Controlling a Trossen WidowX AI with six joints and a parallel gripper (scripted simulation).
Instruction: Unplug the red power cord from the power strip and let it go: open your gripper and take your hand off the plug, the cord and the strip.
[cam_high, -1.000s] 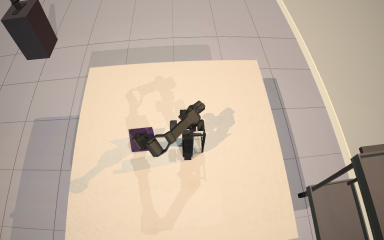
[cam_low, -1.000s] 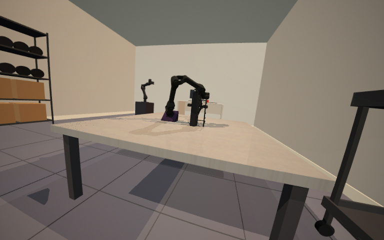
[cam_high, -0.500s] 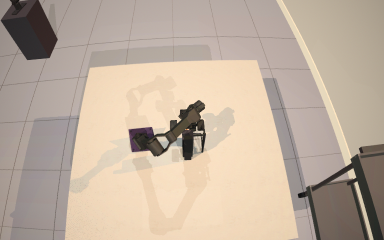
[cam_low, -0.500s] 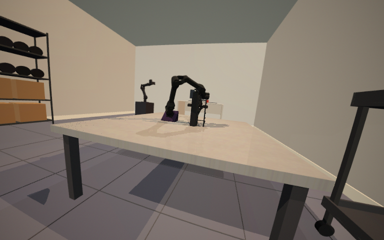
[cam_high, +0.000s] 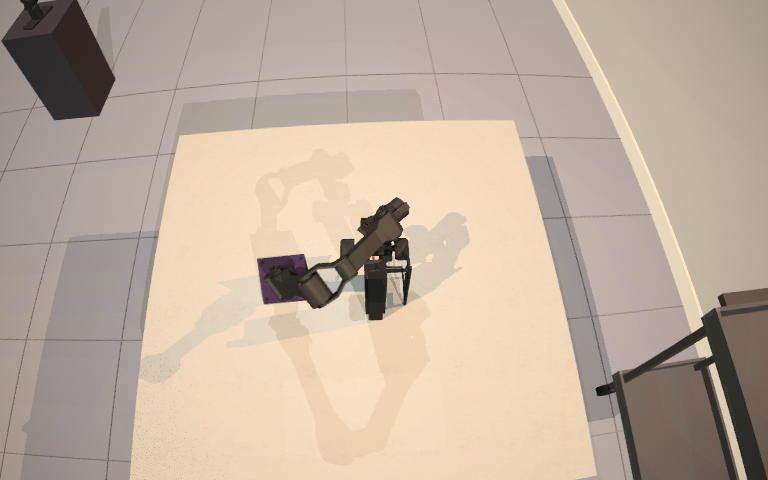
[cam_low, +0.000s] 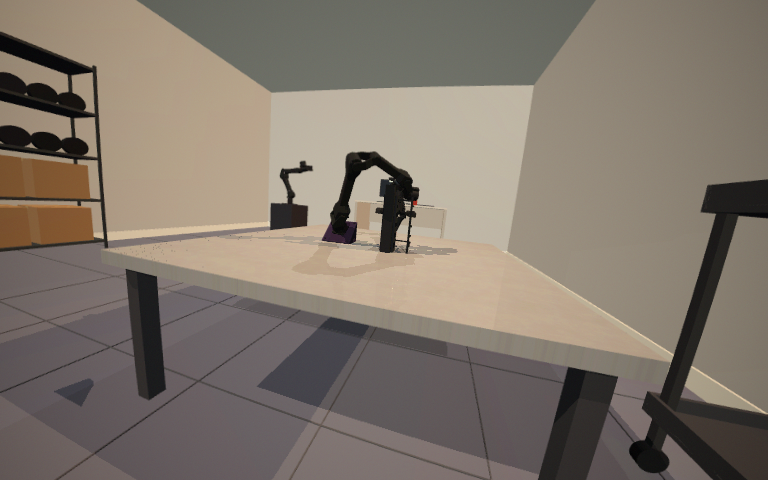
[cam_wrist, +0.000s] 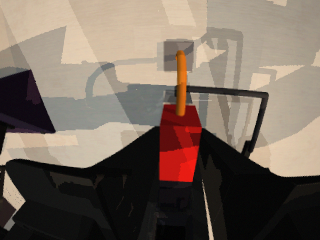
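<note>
The arm (cam_high: 351, 257) reached from its purple base (cam_high: 281, 278) toward two o'clock. Its end effector (cam_high: 382, 255) hung over a dark upright stand (cam_high: 374, 294) on the tabletop (cam_high: 464, 339).

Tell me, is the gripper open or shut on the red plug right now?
Shut on it. In the wrist view the red plug sits between the dark fingers of the gripper, its orange cord running away.

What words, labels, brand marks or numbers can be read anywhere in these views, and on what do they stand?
None: no readable text in any view.
The red plug held in the gripper: plain faces, no marking.
The black power strip: no label visible; too small to tell finer print.
The purple base plate: blank.
The cardboard boxes on the shelf: plain brown, no print.
</note>
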